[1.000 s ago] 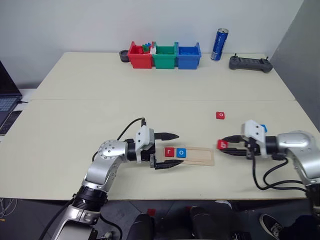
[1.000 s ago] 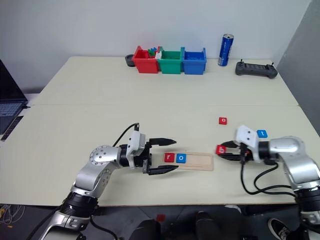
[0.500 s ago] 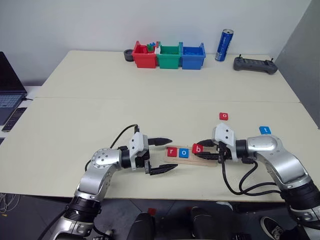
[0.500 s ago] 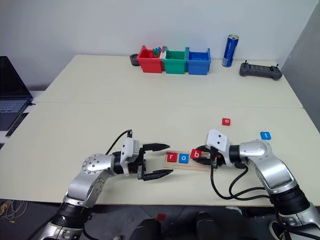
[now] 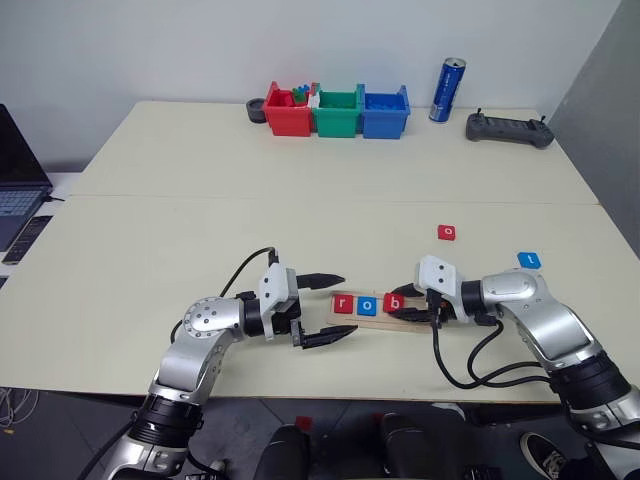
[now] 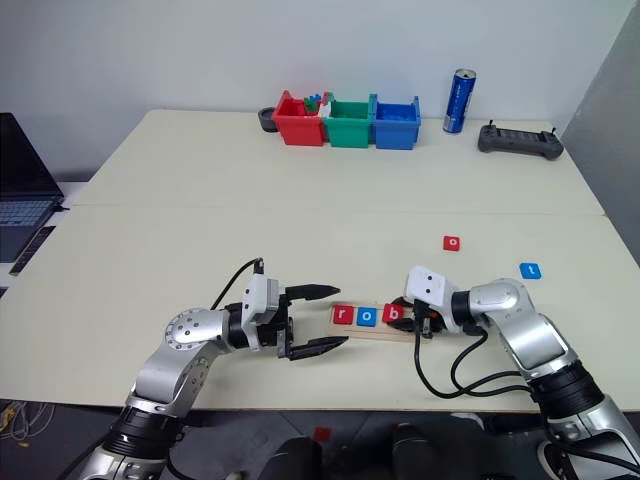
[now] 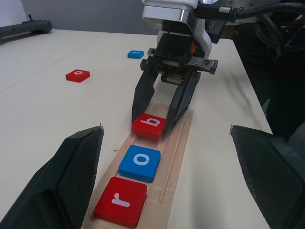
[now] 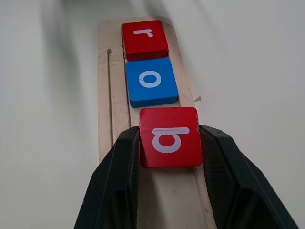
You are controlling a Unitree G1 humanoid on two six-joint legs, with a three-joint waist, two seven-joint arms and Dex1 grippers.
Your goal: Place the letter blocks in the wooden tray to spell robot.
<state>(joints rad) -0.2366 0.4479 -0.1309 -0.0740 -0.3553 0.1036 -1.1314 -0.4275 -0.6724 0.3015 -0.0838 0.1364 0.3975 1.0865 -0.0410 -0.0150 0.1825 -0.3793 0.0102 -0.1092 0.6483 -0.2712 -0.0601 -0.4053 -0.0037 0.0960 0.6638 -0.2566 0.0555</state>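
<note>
Over the wooden tray (image 5: pixel 385 318), your right gripper (image 7: pixel 161 125) has just carried in the red b block (image 8: pixel 169 136), pinched, at 3 o'clock of the blue o (image 7: pixel 140 163). Left gripper (image 5: pixel 328 308) sits spread wide.

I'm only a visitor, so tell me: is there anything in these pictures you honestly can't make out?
- What lies in the red bin: head views, too small, half hidden by its wall.
- Whether the red b tile rests on the wooden tray: right end effector fingers cover its sides.
- Laptop: head views, cut off by the picture's edge.
- Print on the blue can: too small.
</note>
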